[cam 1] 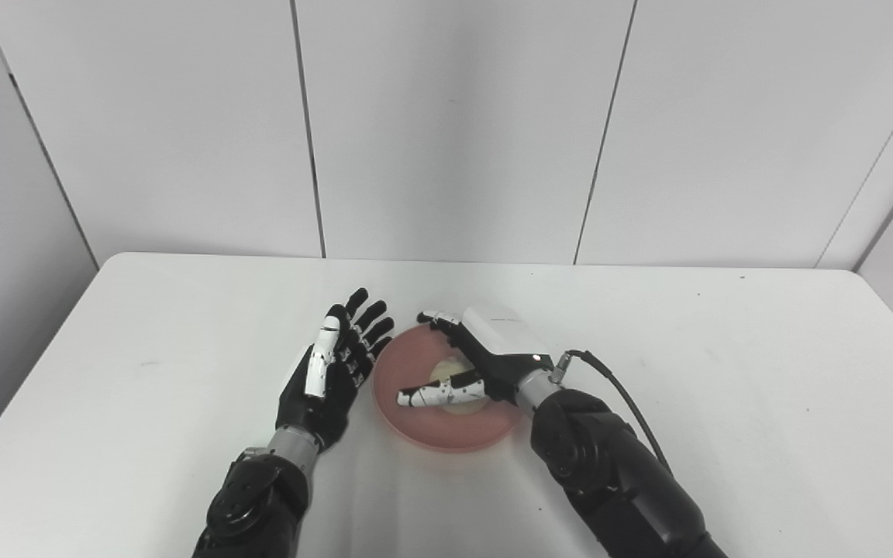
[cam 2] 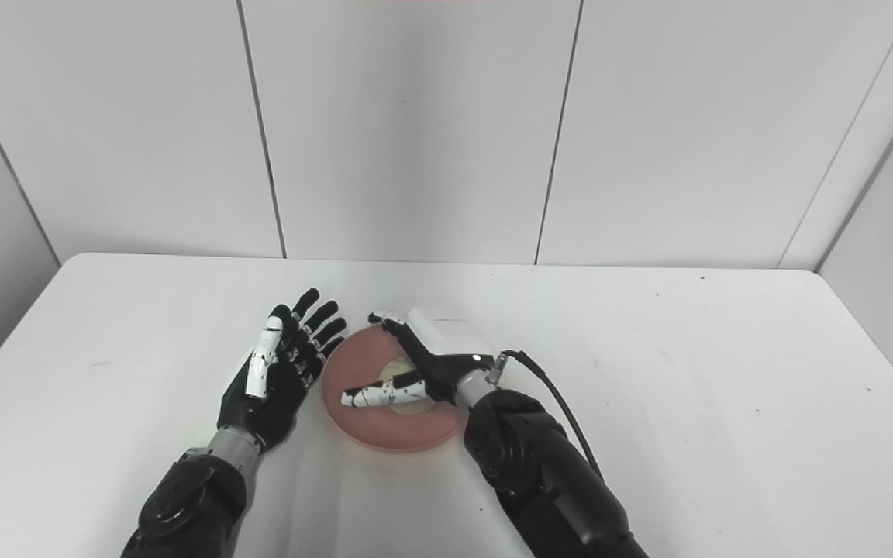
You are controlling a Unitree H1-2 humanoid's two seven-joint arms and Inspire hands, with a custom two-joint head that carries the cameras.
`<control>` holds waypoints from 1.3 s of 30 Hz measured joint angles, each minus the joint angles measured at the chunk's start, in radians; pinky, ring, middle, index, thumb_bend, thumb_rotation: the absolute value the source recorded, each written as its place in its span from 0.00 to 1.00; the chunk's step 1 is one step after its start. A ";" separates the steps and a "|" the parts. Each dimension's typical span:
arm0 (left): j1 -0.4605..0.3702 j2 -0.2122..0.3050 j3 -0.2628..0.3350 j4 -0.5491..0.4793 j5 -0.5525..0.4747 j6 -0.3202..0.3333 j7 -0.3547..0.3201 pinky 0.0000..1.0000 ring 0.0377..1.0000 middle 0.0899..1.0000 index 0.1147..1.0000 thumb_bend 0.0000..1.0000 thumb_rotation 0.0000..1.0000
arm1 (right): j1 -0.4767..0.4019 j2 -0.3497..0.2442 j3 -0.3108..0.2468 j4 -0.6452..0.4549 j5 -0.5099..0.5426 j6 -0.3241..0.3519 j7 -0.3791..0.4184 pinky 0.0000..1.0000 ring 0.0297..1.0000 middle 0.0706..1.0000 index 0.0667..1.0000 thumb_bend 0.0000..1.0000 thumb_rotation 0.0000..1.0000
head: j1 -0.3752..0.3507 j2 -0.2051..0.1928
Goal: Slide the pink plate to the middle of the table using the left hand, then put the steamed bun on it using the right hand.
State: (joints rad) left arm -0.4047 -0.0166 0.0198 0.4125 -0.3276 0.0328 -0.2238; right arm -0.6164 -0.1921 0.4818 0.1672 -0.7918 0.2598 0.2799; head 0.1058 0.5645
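The pink plate [cam 1: 415, 430] sits near the middle of the white table [cam 1: 725, 387]. A pale steamed bun [cam 1: 444, 373] lies on it, mostly hidden under my right hand [cam 1: 485, 349]. That hand hovers over the plate with fingers stretched to the left and thumb [cam 1: 435, 396] spread across the front of the bun; it looks open around the bun, not clamped on it. My left hand [cam 1: 334, 368] is open and empty, fingers straight, resting just beside the plate's left rim. Both hands also show in the right eye view: left hand [cam 2: 276, 364], right hand [cam 2: 435, 345].
A black cable [cam 1: 625, 395] loops from the right wrist over the table. Grey wall panels stand behind the table's far edge [cam 1: 493, 262]. Bare tabletop lies to the left and right of the hands.
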 measured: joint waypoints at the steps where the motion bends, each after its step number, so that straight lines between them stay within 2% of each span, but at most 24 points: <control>1: 0.000 0.000 0.000 0.001 0.000 0.000 0.000 0.93 0.92 0.94 0.96 0.43 1.00 | 0.000 -0.002 0.000 -0.013 0.000 0.000 0.017 0.61 0.79 0.89 0.91 0.80 1.00 | 0.000 0.000; 9: -0.012 -0.004 -0.001 0.017 -0.001 0.000 -0.002 0.94 0.93 0.95 0.97 0.44 1.00 | 0.004 -0.016 -0.024 -0.082 0.005 0.000 0.054 0.62 0.79 0.88 0.90 0.81 1.00 | 0.002 -0.005; 12: -0.014 -0.004 -0.001 0.020 -0.001 0.000 -0.002 0.95 0.93 0.94 0.96 0.44 1.00 | 0.009 -0.014 -0.054 -0.117 0.036 -0.004 0.043 0.61 0.79 0.88 0.91 0.80 1.00 | 0.003 -0.006; 16: -0.015 -0.005 -0.001 0.021 -0.001 0.000 -0.002 0.94 0.93 0.94 0.95 0.44 1.00 | 0.025 -0.010 -0.110 -0.122 0.101 -0.061 -0.023 0.66 0.82 0.88 0.92 0.80 1.00 | 0.003 -0.006; 18: -0.015 -0.005 -0.001 0.022 0.000 0.000 -0.002 0.94 0.93 0.94 0.96 0.44 1.00 | 0.044 -0.009 -0.141 -0.118 0.124 -0.112 -0.080 0.66 0.81 0.89 0.92 0.76 1.00 | 0.003 -0.006; 22: -0.015 -0.005 -0.001 0.022 0.000 0.000 -0.002 0.94 0.93 0.94 0.96 0.44 1.00 | 0.091 -0.010 -0.199 -0.099 0.153 -0.214 -0.219 0.76 0.87 0.92 0.94 0.69 1.00 | 0.000 -0.006; 24: -0.015 -0.004 -0.001 0.022 0.000 0.000 -0.002 0.94 0.93 0.94 0.96 0.44 1.00 | 0.105 -0.011 -0.224 -0.085 0.168 -0.266 -0.270 0.82 0.91 0.94 0.96 0.66 1.00 | -0.005 -0.008; 28: -0.015 -0.004 -0.001 0.021 0.000 0.000 -0.002 0.94 0.93 0.94 0.96 0.44 1.00 | 0.119 -0.008 -0.284 -0.074 0.224 -0.330 -0.346 0.87 0.94 0.97 0.98 0.58 1.00 | -0.008 -0.009; 31: -0.014 -0.004 -0.001 0.021 0.000 0.000 -0.002 0.95 0.93 0.95 0.96 0.45 1.00 | 0.120 0.010 -0.344 -0.066 0.292 -0.375 -0.394 0.93 0.97 0.99 0.99 0.55 1.00 | -0.008 -0.009; 35: -0.012 0.000 -0.006 0.018 0.001 0.000 -0.002 0.94 0.94 0.95 0.97 0.45 1.00 | 0.139 0.065 -0.425 -0.068 0.458 -0.364 -0.390 0.99 1.00 1.00 1.00 0.64 1.00 | -0.009 -0.011; 39: -0.003 0.000 -0.009 0.006 0.007 0.000 -0.002 0.94 0.93 0.95 0.96 0.44 1.00 | 0.174 0.122 -0.510 -0.060 0.680 -0.290 -0.332 1.00 1.00 1.00 1.00 0.51 1.00 | -0.012 -0.011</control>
State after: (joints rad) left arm -0.4078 -0.0167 0.0107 0.4183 -0.3204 0.0328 -0.2253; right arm -0.4427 -0.0701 -0.0281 0.1070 -0.1115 -0.0297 -0.0518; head 0.0936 0.5538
